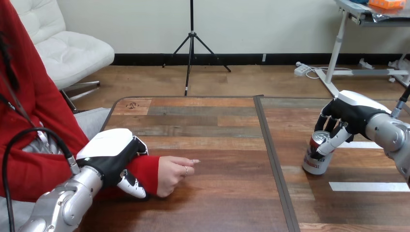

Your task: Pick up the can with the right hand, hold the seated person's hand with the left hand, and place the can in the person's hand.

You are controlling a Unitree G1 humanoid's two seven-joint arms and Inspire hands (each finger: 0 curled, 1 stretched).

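A: Right hand (352,116) status?
B: Right of the bench seam (270,154), arched over the can (316,162), fingers gripping its top; the can stands on the bench (217,203).
A: Left hand (113,157)?
B: Left of the seam, fingers and thumb clamped round the person's wrist (147,171).

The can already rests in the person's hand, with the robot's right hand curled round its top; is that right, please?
Not quite: the head view shows the can at the table's right side, well apart from the person's hand. The right hand is indeed curled round its top.
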